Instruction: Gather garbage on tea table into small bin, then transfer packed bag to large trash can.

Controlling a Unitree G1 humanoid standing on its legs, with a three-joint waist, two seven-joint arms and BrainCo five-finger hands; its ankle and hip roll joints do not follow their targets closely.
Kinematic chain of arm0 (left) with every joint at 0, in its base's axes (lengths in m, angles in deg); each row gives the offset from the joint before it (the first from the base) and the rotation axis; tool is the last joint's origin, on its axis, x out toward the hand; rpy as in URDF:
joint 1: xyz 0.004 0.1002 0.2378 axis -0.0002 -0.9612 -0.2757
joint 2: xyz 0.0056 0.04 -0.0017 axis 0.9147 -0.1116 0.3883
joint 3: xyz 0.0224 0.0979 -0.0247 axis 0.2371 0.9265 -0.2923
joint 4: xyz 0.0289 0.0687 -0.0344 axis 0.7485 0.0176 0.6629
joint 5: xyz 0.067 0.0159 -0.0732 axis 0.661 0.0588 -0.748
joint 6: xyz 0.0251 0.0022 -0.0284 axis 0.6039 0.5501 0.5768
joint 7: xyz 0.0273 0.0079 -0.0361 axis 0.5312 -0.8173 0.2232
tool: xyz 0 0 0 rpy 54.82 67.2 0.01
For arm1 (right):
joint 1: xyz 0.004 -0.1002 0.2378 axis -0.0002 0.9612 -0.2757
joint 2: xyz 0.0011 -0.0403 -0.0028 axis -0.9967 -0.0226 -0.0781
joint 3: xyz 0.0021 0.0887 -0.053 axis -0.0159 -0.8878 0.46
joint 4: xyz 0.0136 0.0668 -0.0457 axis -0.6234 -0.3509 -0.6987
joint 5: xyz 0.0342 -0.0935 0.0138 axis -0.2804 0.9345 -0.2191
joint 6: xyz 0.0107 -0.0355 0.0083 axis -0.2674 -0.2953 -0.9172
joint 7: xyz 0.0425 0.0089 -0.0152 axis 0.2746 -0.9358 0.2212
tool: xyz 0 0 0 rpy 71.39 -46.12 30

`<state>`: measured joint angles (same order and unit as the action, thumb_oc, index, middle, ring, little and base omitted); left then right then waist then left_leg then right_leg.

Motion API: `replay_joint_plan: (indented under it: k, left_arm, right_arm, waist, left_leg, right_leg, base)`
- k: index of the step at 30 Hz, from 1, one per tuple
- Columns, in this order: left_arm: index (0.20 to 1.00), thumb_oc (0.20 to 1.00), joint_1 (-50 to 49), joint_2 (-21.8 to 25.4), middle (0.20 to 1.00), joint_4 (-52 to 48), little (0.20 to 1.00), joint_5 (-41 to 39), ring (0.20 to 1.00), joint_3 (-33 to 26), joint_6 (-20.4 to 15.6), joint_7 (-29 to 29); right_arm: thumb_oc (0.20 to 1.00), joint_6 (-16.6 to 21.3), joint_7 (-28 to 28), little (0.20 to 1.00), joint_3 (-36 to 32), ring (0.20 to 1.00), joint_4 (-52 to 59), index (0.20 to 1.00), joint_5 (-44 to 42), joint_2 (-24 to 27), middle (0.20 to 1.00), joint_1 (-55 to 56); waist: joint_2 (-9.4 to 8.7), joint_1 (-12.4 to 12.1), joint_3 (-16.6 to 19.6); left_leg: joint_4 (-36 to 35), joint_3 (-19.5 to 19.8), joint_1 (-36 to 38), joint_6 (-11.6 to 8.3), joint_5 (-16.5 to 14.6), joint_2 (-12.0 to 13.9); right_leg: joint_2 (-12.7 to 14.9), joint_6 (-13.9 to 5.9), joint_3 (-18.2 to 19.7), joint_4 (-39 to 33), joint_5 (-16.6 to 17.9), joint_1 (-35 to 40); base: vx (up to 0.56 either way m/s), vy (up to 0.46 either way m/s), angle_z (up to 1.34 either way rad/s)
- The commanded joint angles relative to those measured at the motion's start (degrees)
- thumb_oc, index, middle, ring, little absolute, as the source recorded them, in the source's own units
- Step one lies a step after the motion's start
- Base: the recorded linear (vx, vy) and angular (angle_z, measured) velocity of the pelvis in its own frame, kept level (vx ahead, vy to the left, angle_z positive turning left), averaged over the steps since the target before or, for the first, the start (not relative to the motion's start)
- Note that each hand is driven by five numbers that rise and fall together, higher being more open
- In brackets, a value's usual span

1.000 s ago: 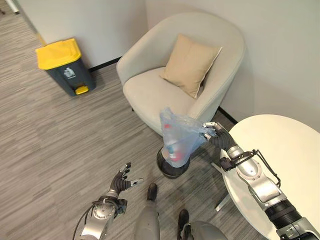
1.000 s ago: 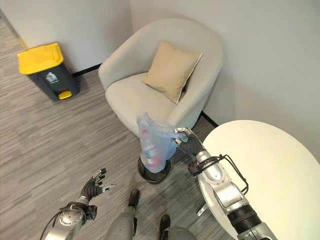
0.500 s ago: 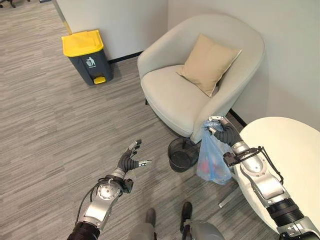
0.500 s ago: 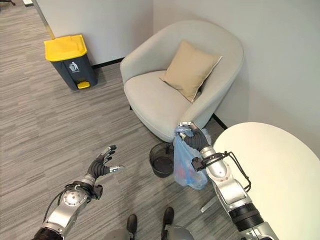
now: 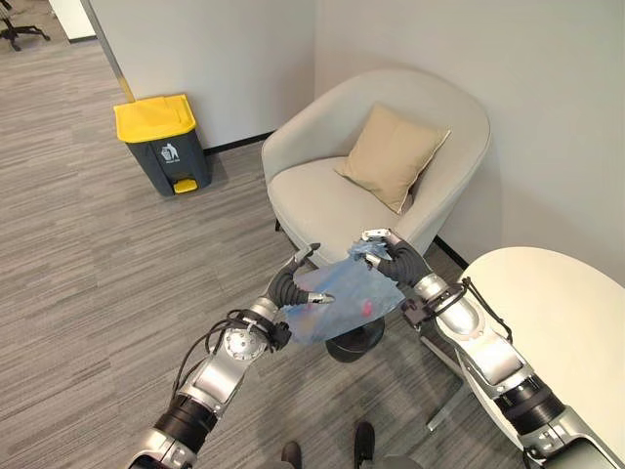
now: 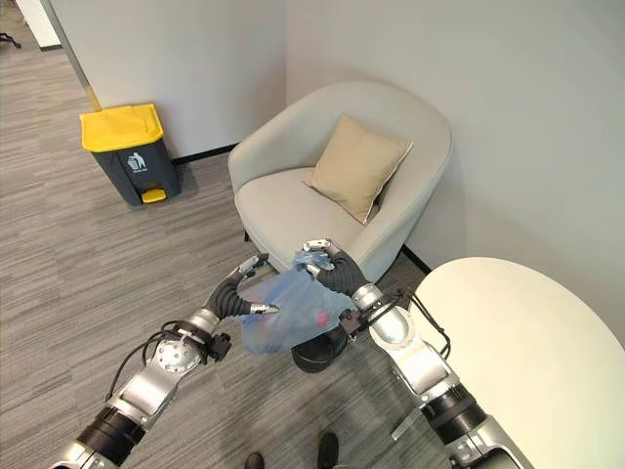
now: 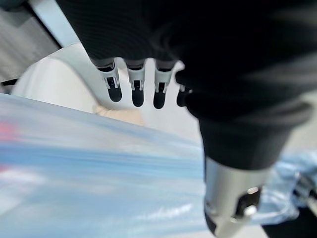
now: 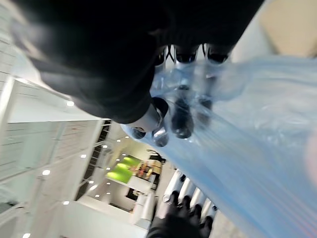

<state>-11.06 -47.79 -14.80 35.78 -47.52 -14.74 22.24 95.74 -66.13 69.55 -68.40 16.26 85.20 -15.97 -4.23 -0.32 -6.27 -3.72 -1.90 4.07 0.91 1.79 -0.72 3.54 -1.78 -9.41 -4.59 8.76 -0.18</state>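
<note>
The right hand [image 5: 391, 258] grips the blue bag [image 5: 337, 305] at frame center, fingers curled round its neck. The left hand [image 5: 290, 286] has its fingers spread open against the bag's left side, above the small bin [image 5: 356, 344].

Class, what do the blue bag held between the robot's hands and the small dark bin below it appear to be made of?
Blue bag: thin glossy plastic film, apparently; translucent, crumpled, a red item showing through. Small dark bin: material unclear, since the bag hides most of it.
</note>
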Motion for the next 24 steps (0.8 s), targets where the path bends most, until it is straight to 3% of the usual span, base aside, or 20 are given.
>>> replay_joint_plan:
  k: [1, 10, 24]
  left_arm:
    - [1.0, 1.0, 4.78, -0.43, 1.0, 4.77, 1.0, 2.74, 1.0, 2.6, -0.8, 3.92]
    - [1.0, 1.0, 7.89, -4.47, 1.0, 9.24, 1.0, 2.05, 1.0, 8.46, 0.26, 4.78]
    - [1.0, 1.0, 8.34, -6.29, 1.0, 15.6, 1.0, 3.25, 1.0, 9.96, 1.78, 7.36]
  right_arm:
    - [0.2, 2.69, -2.07, 0.2, 0.25, 0.2, 0.3, 0.2, -4.62, -4.28, 0.2, -6.34]
    - [0.2, 2.53, -3.74, 0.2, 6.98, 0.2, -0.86, 0.2, -9.05, -11.46, 0.2, -14.82]
    - [0.2, 3.36, -3.61, 0.2, 10.7, 0.2, 2.07, 0.2, -14.33, -14.14, 0.2, -20.3]
  waist:
    - [-1.52, -0.58, 2.65]
    - [-2.04, -1.77, 2.59]
    - [-2.55, -2.25, 2.94]
  left_leg:
    - [1.98, -0.69, -1.85, -2.64, -5.18, 0.97]
    - [1.78, -0.58, -1.32, -2.5, -5.08, 1.16]
    - [1.37, -0.86, -1.2, -2.38, -4.79, 1.15]
  right_leg:
    - [1.51, -4.32, 1.61, 5.54, -13.1, 2.55]
    - [1.43, -4.2, 1.72, 5.51, -12.97, 2.99]
    - [1.67, -4.27, 1.76, 5.77, -12.63, 2.77]
  base:
    - [0.0, 0.0, 0.0]
    - [0.0, 0.0, 0.0]
    - [0.0, 0.0, 0.0]
